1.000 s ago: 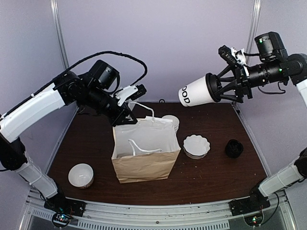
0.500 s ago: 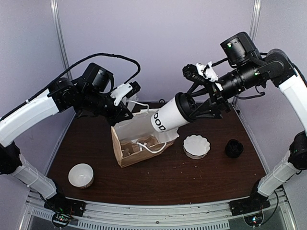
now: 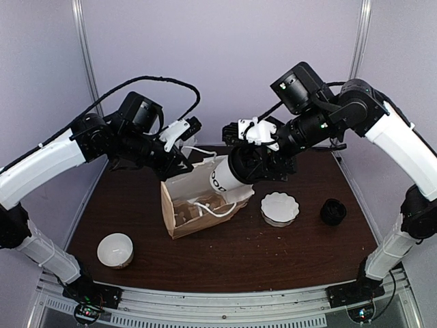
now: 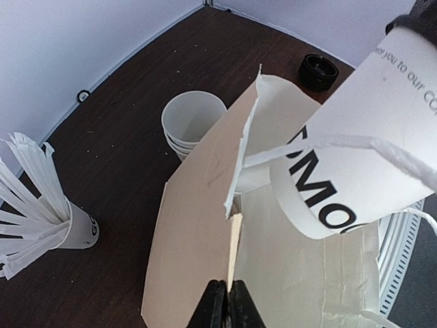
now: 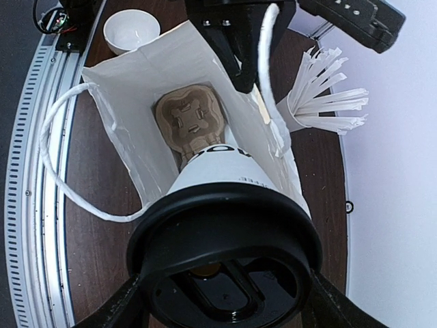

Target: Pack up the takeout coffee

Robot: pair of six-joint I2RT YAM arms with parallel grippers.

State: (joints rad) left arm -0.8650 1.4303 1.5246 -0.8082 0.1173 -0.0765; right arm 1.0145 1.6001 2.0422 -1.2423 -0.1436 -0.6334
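The takeout coffee point(image 3: 220, 179), a white cup with dark lettering and a black lid, lies tilted in my right gripper point(image 3: 247, 165). The gripper's fingers point(image 5: 113, 309) clamp the lid rim from both sides. The cup's base pokes into the open mouth of the brown paper bag point(image 3: 186, 222). The bag leans forward. My left gripper point(image 4: 227, 304) is shut on the bag's rear top edge point(image 4: 235, 239) and holds the mouth open. A cardboard cup carrier point(image 5: 191, 121) lies on the bag's floor below the cup point(image 5: 218, 164). A white cord handle point(image 5: 54, 171) loops out beside it.
A white bowl point(image 3: 115, 249) sits front left. A scalloped white dish point(image 3: 280, 208) and a stack of black lids point(image 3: 333, 212) lie right of the bag. Behind the bag stand stacked lidless cups point(image 4: 193, 121) and a cup of white paper sticks point(image 4: 41, 205).
The right arm swung left and down, carrying the coffee from high at the right into the bag's mouth. The bag, first upright, is now tipped forward.
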